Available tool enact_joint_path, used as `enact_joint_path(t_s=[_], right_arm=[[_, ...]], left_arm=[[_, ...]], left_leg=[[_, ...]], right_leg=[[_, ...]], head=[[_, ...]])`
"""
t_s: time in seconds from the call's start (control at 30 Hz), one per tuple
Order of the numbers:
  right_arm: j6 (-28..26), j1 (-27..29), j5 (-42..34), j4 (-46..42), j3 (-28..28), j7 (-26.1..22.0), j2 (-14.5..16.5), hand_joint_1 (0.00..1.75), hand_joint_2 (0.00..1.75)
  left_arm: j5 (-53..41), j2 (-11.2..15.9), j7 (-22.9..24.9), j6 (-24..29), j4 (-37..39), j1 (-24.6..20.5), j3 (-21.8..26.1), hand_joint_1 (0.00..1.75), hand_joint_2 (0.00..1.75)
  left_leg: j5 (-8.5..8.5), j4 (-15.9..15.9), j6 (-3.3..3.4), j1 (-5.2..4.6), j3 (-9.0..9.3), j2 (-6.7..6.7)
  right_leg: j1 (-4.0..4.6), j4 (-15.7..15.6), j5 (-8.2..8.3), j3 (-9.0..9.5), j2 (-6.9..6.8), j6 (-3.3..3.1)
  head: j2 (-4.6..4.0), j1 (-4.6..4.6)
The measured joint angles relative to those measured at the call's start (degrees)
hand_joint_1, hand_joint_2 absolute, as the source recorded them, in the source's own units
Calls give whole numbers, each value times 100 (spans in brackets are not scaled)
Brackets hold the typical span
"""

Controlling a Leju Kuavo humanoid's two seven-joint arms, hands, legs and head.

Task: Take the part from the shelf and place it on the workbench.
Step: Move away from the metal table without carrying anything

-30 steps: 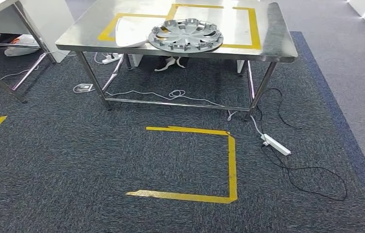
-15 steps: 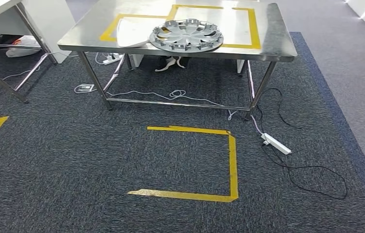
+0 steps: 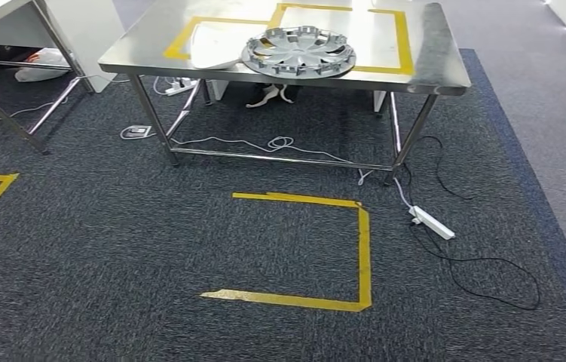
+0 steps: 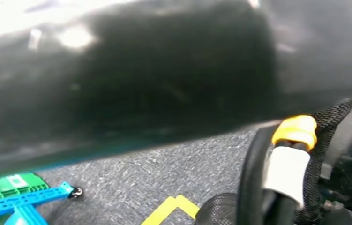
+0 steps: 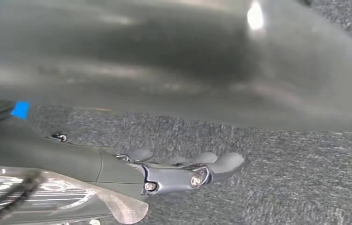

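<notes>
A silver wheel cover (image 3: 298,51) lies flat on the steel workbench (image 3: 430,72), inside a yellow tape outline. A white curved panel (image 3: 215,49) rests beside it to the left, touching its edge. The workbench stands ahead of me across dark carpet. In the right wrist view my right hand (image 5: 183,171) hangs over the carpet with its fingers stretched out and nothing in them.
A yellow tape square (image 3: 362,256) marks the carpet in front of the workbench. A white power strip (image 3: 432,222) and a black cable (image 3: 491,279) lie on the floor at the right. Another table (image 3: 8,15) stands at the far left. Green and blue items (image 4: 10,192) lie on the carpet.
The whole head picture has shifted a little up and to the right, so the camera has moved. The wheel cover and panel lie as before on the workbench.
</notes>
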Motion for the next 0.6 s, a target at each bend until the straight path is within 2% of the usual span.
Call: enact_joint_path(t_s=[0.03, 0.07, 0.1, 0.13, 0.17, 0.2, 0.23, 0.27, 0.3, 0.37, 0.4, 0.43, 0.5, 0.53, 0.57, 0.6], right_arm=[[-1, -2, 0, 3, 2, 3, -3, 0, 0], [-1, -2, 0, 7, 5, 6, -5, 0, 0], [-1, -2, 0, 11, 8, 9, -7, 0, 0], [-1, -1, 0, 15, 9, 11, -8, 0, 0], [-1, 0, 0, 18, 10, 12, -9, 0, 0], [-1, -3, 1, 20, 10, 12, -10, 0, 0], [-1, -3, 1, 22, 12, 12, -11, 0, 0], [-2, -2, 1, 23, 15, 13, -13, 0, 0], [-3, -2, 1, 25, 18, 13, -14, 0, 0], [-5, -2, -11, 26, 26, 11, -17, 0, 0], [-5, -7, -29, 26, 30, 3, -21, 0, 0], [-7, -11, -57, 26, 36, -16, -25, 0, 0], [-9, -13, -132, 33, 56, -76, -31, 0, 0], [-10, -12, -161, 39, 69, -105, -31, 0, 0], [-10, -14, -178, 48, 80, -126, -31, 0, 0], [-10, -18, -182, 57, 86, -137, -31, 0, 0]], left_arm=[[1, -4, 0, 0, 3, 0, -4, 0, 0], [1, -9, 0, 0, 7, 1, -8, 0, 0], [1, -13, 0, 0, 11, 2, -11, 0, 0], [1, -17, 0, 0, 14, 1, -13, 0, 0], [1, -21, 0, 0, 16, 0, -13, 0, 0], [1, -23, 0, 0, 18, -3, -13, 0, 0], [1, -23, 0, 0, 20, -11, -12, 0, 0], [1, -22, 0, 0, 22, -16, -11, 0, 0], [1, -21, 0, 0, 24, -17, -11, 0, 0], [1, -19, 0, -4, 28, -8, -13, 0, 0], [1, -19, 0, -8, 30, -3, -14, 0, 0], [1, -17, -2, -16, 36, -7, -14, 0, 0], [1, -20, -16, -29, 57, -17, -14, 0, 0], [1, -22, -26, -33, 69, -20, -13, 0, 0], [2, -25, -36, -33, 80, -19, -13, 0, 0], [2, -28, -44, -33, 89, -18, -13, 0, 0]], left_leg=[[16, 2, -2, -2, -34, -28], [32, 4, -13, -2, -60, -66], [46, 7, -27, -1, -78, -109], [57, 14, -44, 5, -88, -157], [65, 29, -65, 12, -96, -212], [66, 57, -93, 12, -112, -265], [65, 96, -126, 9, -138, -321], [67, 125, -165, 5, -172, -373], [76, 141, -207, 4, -203, -429], [105, 146, -282, 25, -240, -520], [69, 198, -313, 30, -266, -469], [-44, 350, -341, 33, -329, -362], [-456, 989, -392, 41, -582, -94], [-666, 1386, -413, 52, -733, -35], [-794, 1690, -426, 61, -837, -13], [-811, 1813, -431, 67, -856, -4]], right_leg=[[-1, 419, -184, -188, 11, 8], [-4, 715, -273, -316, 16, 16], [-5, 794, -242, -337, 20, 19], [-9, 605, -94, -228, 32, 19], [-17, 214, 118, -14, 83, 16], [-28, -231, 277, 223, 213, 13], [-38, -595, 383, 403, 330, -2], [-42, -814, 419, 509, 417, -25], [-35, -885, 399, 535, 453, -58], [-23, -880, 419, 523, 317, -148], [-24, -885, 437, 520, 245, -192], [-29, -893, 453, 516, 163, -233], [-21, -899, 466, 505, 2, -280], [-11, -897, 465, 500, -79, -292], [-3, -896, 464, 497, -159, -293], [3, -895, 460, 497, -241, -294]], head=[[0, -1], [0, -2], [0, -2], [0, -3], [0, -2], [0, -1], [0, -4], [0, -7], [0, -11], [0, -14], [0, -20], [0, -35], [0, -65], [0, -75], [0, -74], [0, -74]])
